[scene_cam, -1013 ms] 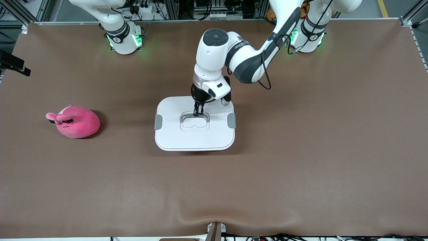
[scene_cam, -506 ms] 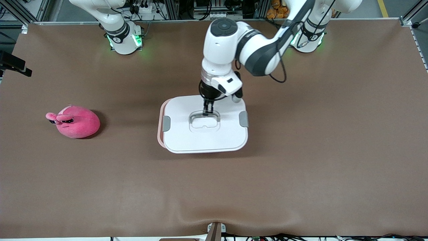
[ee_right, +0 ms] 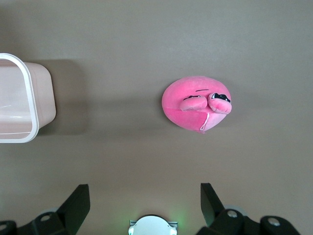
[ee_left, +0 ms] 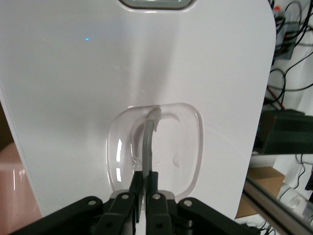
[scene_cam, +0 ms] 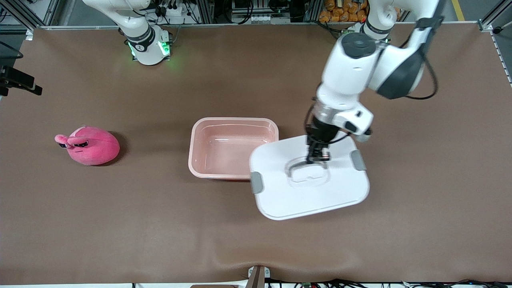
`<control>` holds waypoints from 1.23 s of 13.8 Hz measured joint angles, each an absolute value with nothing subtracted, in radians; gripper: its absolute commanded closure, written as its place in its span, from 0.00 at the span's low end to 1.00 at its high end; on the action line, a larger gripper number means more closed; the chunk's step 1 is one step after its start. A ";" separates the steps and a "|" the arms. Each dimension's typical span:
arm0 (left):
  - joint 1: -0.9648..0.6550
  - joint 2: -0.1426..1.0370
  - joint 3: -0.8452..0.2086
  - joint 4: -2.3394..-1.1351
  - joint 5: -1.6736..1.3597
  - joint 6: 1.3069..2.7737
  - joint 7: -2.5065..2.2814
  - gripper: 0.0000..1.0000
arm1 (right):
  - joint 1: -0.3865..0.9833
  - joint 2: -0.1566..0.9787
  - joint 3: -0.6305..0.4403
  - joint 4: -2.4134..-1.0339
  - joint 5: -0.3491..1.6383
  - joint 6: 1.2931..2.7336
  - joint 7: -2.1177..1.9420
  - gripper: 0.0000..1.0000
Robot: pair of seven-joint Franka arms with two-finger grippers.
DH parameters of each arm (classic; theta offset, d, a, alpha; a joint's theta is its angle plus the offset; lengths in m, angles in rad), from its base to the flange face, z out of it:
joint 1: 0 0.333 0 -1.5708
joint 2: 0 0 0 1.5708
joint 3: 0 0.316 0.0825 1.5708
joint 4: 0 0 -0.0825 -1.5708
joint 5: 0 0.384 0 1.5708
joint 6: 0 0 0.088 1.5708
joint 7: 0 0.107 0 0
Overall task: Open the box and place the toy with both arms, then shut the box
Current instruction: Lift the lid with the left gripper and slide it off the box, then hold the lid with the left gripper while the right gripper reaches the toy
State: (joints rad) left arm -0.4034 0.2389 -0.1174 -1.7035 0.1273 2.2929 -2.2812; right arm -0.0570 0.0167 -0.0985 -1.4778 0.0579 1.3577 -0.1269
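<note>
Front view: the scene from above, listed from the biggest thing down.
Surface (scene_cam: 120, 224): brown mat carrying the tub and the toy.
Left arm (scene_cam: 360, 68): reaches from its base down to the lid, toward its own end of the surface.
Right arm (scene_cam: 140, 36): only the base part and the gripper show in the front view; it waits.
Lid (scene_cam: 312, 188): white, lifted off and hanging from the left tool, tilted; one corner overlaps the tub's corner in the front view.
Lid axis: the long axis runs between the two grey clips (scene_cam: 256, 183), slanted relative to the tub's long side.
Tub (scene_cam: 200, 138): pale pink, open and empty, mid-surface; its long axis runs from one arm's end of the surface toward the other's.
Toy (scene_cam: 90, 146): on the surface near the right arm's end, well apart from the tub; its face points away from the tub.
Left tool (ee_left: 145, 181): clamped on the clear handle (ee_left: 150, 128) in the lid's recess, fingers nearly together.
Right tool (ee_right: 146, 205): over the bare surface beside the toy, fingers wide apart, holding nothing.
Done: the box is open.
Left, by my judgement: pick up the toy, put it in the tub, bring the lid back square over the rim and close it.
</note>
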 measured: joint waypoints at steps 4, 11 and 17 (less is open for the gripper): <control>-0.297 0.135 -0.118 -1.827 0.006 2.301 -2.026 1.00 | -0.056 0.023 -0.095 -1.478 0.058 1.357 -0.128 0.00; -0.107 0.090 -0.116 -1.892 -0.108 2.199 -1.551 1.00 | -0.064 0.090 -0.098 -1.480 0.058 1.356 -0.128 0.00; -0.085 0.089 -0.117 -1.893 -0.118 2.174 -1.514 1.00 | -0.071 0.129 -0.100 -1.487 0.058 1.349 -0.240 0.00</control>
State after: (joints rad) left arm -0.0849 0.0893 -0.1170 -1.8928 -0.1183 2.1738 -1.5139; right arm -0.0710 0.1294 -0.0997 -1.4868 0.0582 1.3488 -0.2397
